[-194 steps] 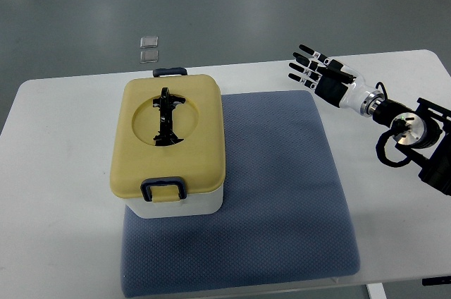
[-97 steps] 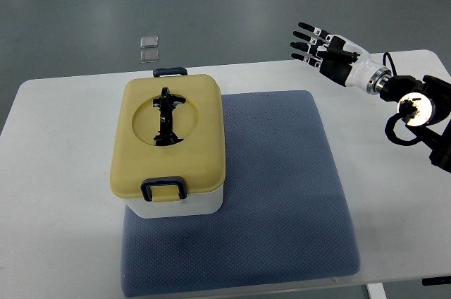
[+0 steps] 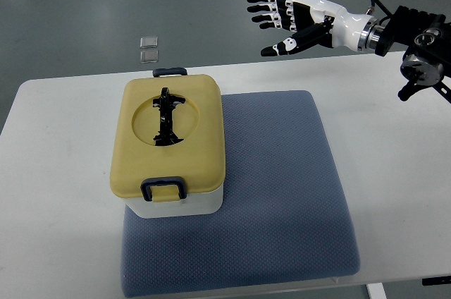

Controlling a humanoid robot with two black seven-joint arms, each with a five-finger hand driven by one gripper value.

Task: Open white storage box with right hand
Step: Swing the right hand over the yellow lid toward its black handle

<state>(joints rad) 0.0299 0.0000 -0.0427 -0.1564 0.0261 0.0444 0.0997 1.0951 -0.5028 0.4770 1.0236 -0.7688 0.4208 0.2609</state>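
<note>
While the storage box [image 3: 169, 145] sits closed, the right hand [image 3: 292, 20] hovers well apart, fingers [image 3: 262, 10] spread wide, holding nothing.

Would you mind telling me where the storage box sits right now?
In the top view, the storage box stands left of centre on the table, on the left edge of the blue mat.

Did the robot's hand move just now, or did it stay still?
Yes. The right hand moved up and leftward in the picture, from over the table's far right part to beyond its far edge, fingers open.
</note>
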